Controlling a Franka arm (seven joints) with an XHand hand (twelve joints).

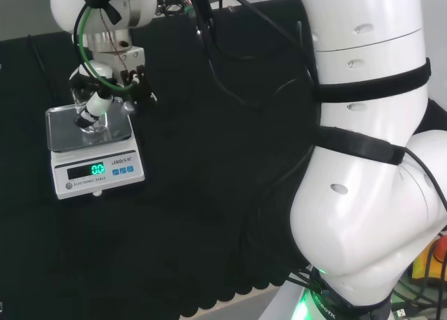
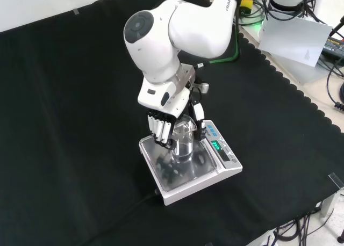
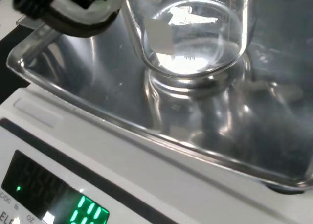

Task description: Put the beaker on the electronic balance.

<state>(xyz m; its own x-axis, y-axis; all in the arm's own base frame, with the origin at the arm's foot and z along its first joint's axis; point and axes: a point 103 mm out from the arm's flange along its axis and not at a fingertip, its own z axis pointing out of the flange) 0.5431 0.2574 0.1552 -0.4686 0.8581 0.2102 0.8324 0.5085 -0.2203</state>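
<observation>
— Where was the beaker (image 2: 184,141) at that point?

— Right over the steel pan of the electronic balance (image 2: 173,173), near the pan's middle in the front view. In the wrist view its clear base (image 3: 190,62) sat just above its own reflection in the pan, so it was either touching the metal or a hair off it; I could not tell which.

— And the robot hand (image 2: 164,129)?

— It was grasping the beaker, fingers curled round the glass wall from the side, with the arm coming down from above. In the head view the robot hand (image 1: 98,103) and the glass stood together over the pan (image 1: 63,124).

— So which step was that?

— The placing step, close to its end, by my reckoning. The carrying looked done; what remained was to set the beaker down and let go.

— What did the next move call for?

— If any gap was left, a small straight descent until the base sat flat. Then the fingers would open without dragging the glass sideways, and the robot hand would lift clear of the rim. The beaker looked light and smooth, so a brushing finger could tip it or slide it across the pan toward the black worktop (image 2: 80,95).
</observation>
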